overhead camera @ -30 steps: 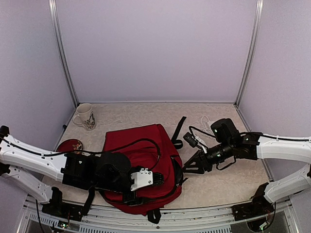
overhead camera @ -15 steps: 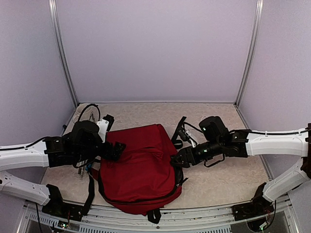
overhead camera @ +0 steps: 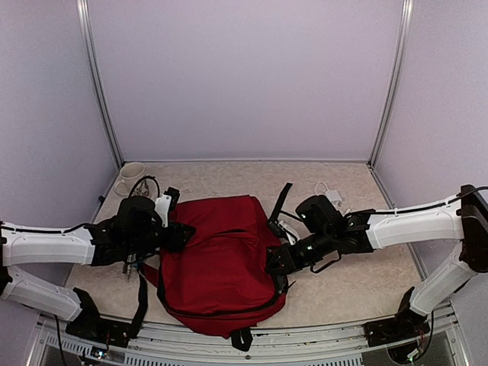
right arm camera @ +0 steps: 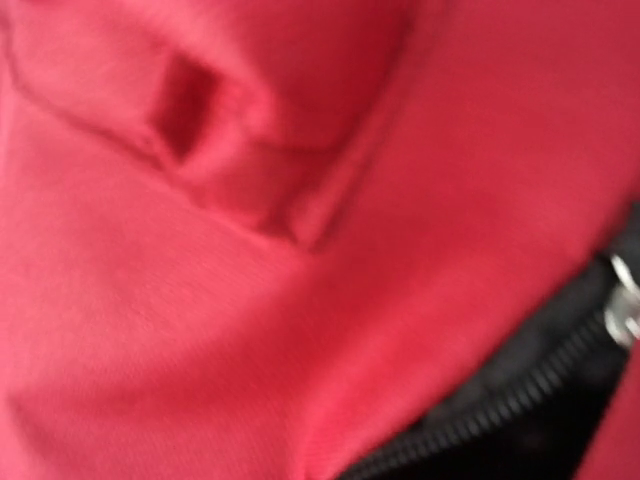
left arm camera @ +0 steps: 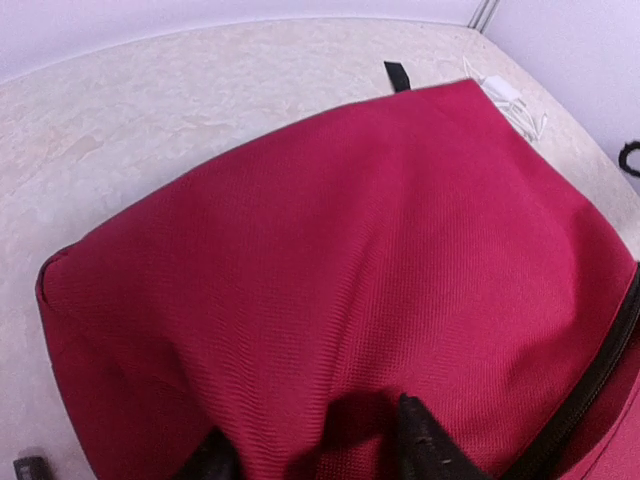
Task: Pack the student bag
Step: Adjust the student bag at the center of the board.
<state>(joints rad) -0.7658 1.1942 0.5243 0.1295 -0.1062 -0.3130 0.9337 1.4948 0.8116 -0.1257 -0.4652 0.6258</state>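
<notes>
The student bag (overhead camera: 221,259), dark red with black straps and zipper, lies flat in the middle of the table. My left gripper (overhead camera: 181,233) is at its upper left edge. In the left wrist view, a ridge of the bag's fabric (left arm camera: 330,300) bulges between the two black fingertips (left arm camera: 425,450), which press into it. My right gripper (overhead camera: 276,262) is at the bag's right edge by the zipper. Its wrist view is blurred and shows only red fabric (right arm camera: 250,330), black zipper teeth (right arm camera: 500,410) and a silver pull (right arm camera: 625,305), with no fingers in sight.
A white mug (overhead camera: 130,174) stands at the back left behind my left arm. A white charger and cable (overhead camera: 328,195) lie at the back right, beside a black strap (overhead camera: 283,200). Small loose items (overhead camera: 133,267) lie under my left forearm.
My left arm left the bag's front, swung to its upper left edge and narrowed its jaws on the fabric. My right arm moved in to the bag's right edge and shut.
</notes>
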